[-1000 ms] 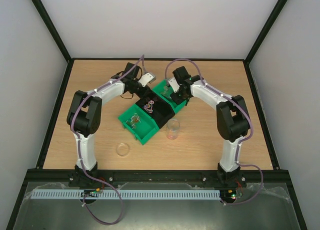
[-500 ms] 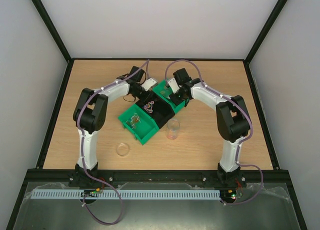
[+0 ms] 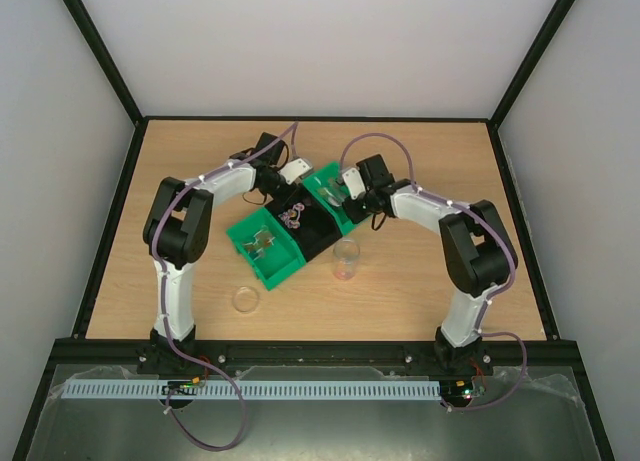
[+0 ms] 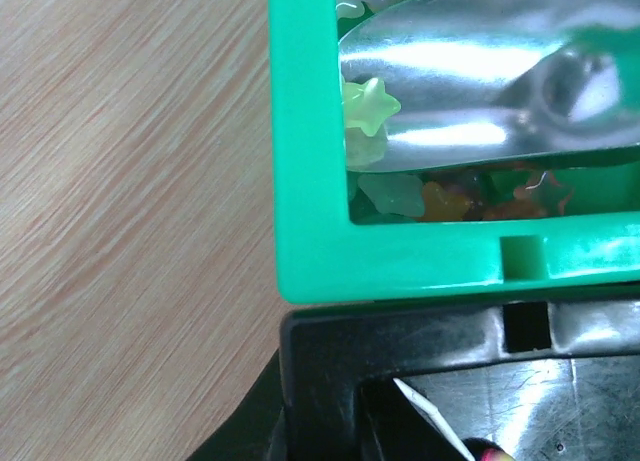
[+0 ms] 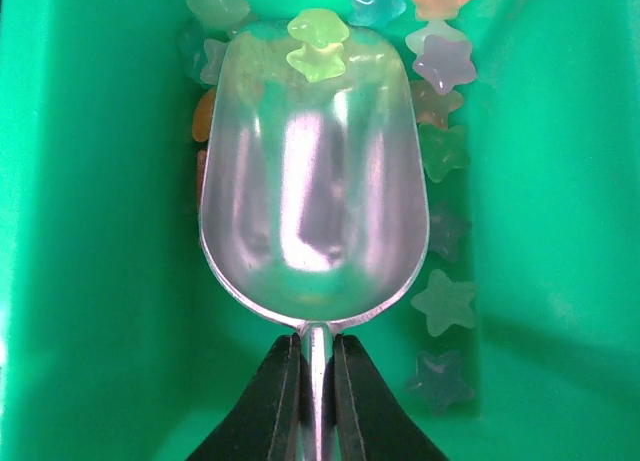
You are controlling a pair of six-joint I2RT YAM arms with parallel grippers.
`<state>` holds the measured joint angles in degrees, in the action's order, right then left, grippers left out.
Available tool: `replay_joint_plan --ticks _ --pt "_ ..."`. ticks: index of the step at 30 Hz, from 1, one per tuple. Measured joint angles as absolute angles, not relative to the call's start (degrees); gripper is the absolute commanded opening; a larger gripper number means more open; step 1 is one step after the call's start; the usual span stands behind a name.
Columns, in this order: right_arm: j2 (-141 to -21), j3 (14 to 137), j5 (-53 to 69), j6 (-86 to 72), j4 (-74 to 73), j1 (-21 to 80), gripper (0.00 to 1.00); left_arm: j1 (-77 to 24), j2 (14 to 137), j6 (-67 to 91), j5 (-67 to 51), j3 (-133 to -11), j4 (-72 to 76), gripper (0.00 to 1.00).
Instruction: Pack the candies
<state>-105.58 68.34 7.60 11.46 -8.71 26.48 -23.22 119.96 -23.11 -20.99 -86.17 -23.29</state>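
Scooping underway: right fingers [image 5: 264, 405] clamped on shiny metal scoop [image 5: 312, 201] stem, bowl nosed into small star-shaped candies [image 5: 445, 303] at green plastic bin [image 5: 90, 231] upper end. Left fingers [image 3: 287, 184]: gap unreadable. Next, likely: dig under, lift level.

We see a pale wood-grain tabletop [image 3: 200, 161] shut in on three sides by plain white walls [image 3: 320, 51], with black frame bars [image 3: 99, 51] running up the corners. Along its near edge lies a black rail [image 3: 320, 352], and below that a grey glossy ledge [image 3: 100, 431] crossed by a white slotted strip [image 3: 320, 390]. The light is soft and even, leaving only faint shadows on the wood.
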Motion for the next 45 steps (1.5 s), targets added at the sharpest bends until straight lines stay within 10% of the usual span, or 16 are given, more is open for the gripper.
replay_joint_plan --ticks 32,45 --pt "-85.19 39.44 17.26 4.73 14.85 20.38 0.01 -23.24 119.77 -25.52 -22.24 -86.3 -25.21 0.06" --pt "-75.81 37.12 21.74 11.51 14.02 19.81 0.01 -23.24 120.36 -24.29 -22.63 -87.46 -27.07 0.46"
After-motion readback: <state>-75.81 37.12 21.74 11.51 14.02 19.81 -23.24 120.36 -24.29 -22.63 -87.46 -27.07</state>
